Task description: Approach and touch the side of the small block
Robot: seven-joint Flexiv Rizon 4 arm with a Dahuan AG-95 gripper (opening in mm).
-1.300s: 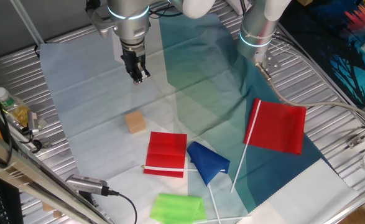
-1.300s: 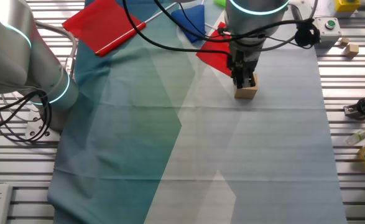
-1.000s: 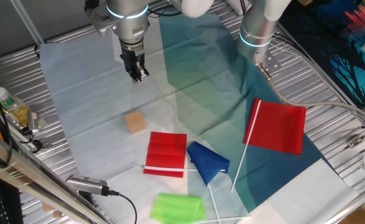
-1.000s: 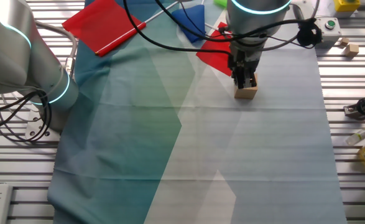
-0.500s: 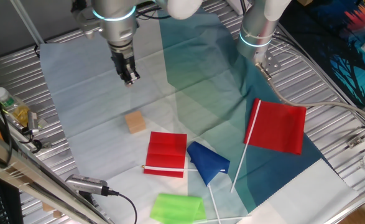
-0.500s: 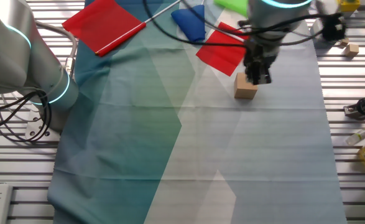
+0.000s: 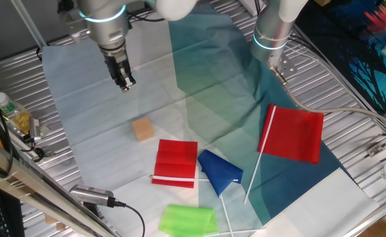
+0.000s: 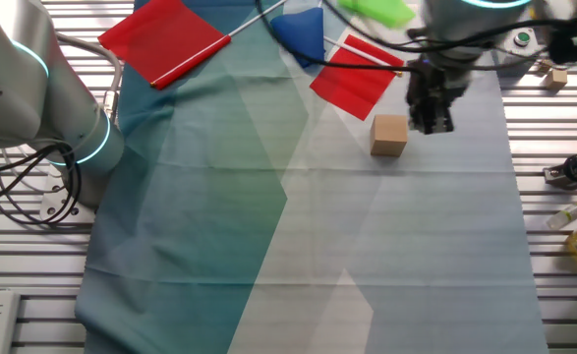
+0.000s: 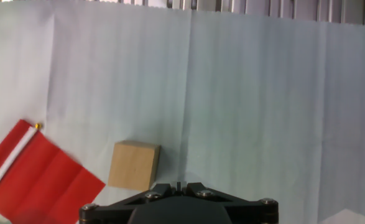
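Observation:
The small block (image 7: pixel 142 129) is a plain tan wooden cube on the pale cloth; it also shows in the other fixed view (image 8: pixel 388 135) and in the hand view (image 9: pixel 133 165). My gripper (image 7: pixel 126 85) hangs above the cloth, apart from the block and off to one side of it. In one fixed view my gripper (image 8: pixel 433 124) is just right of the block with a small gap. In the hand view my gripper (image 9: pixel 178 185) is shut and empty, with the block just to its left.
A red folded cloth (image 7: pixel 176 162) lies close to the block. A blue flag (image 7: pixel 220 172), a green cloth (image 7: pixel 187 219) and a larger red flag (image 7: pixel 294 133) lie beyond it. A second arm's base (image 7: pixel 271 33) stands at the table's edge. Bottles (image 7: pixel 12 113) sit on the metal table.
My gripper has moved sideways away from above the block, leftward in one fixed view and rightward in the other. The block has not moved.

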